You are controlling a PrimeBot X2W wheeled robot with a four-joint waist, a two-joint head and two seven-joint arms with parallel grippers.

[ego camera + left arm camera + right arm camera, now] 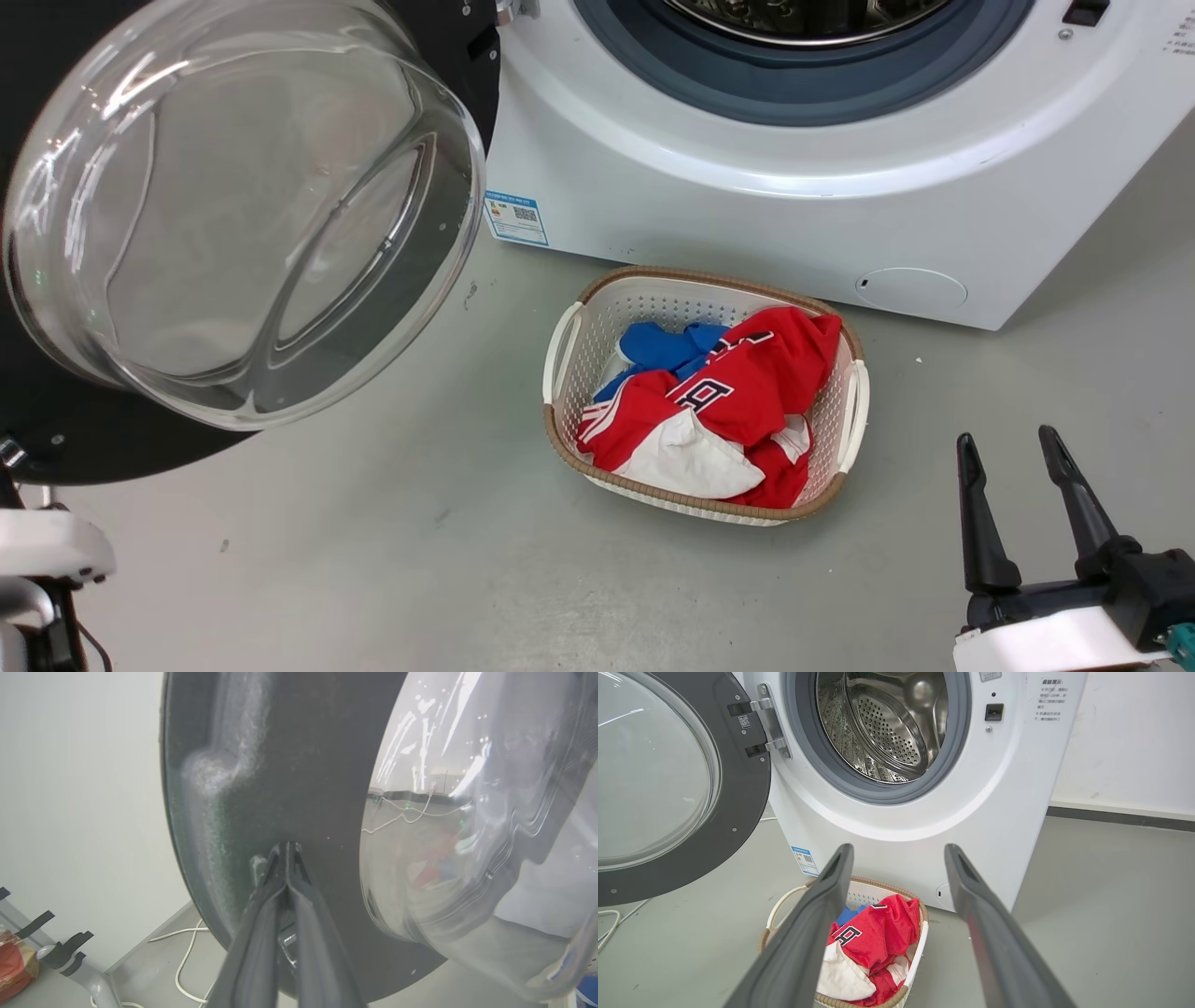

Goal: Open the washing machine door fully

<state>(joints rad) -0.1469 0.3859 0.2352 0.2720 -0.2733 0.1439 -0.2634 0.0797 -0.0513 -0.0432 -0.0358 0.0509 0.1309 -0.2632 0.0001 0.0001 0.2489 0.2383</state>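
Your left jaws are pressed together, tips seemingly touching the washing machine door [299,765] dead ahead, so they push rather than grip. Your right jaws stand apart, idle, the washing machine [1008,788] beyond them.

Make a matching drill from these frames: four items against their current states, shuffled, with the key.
1. washing machine door
2. left gripper
3. right gripper
4. laundry basket

A. open, holding nothing
B. holds red, white and blue clothes
C. swung wide open
D. shut, tips at the door's dark inner face

Pairs: 1-C, 2-D, 3-A, 4-B
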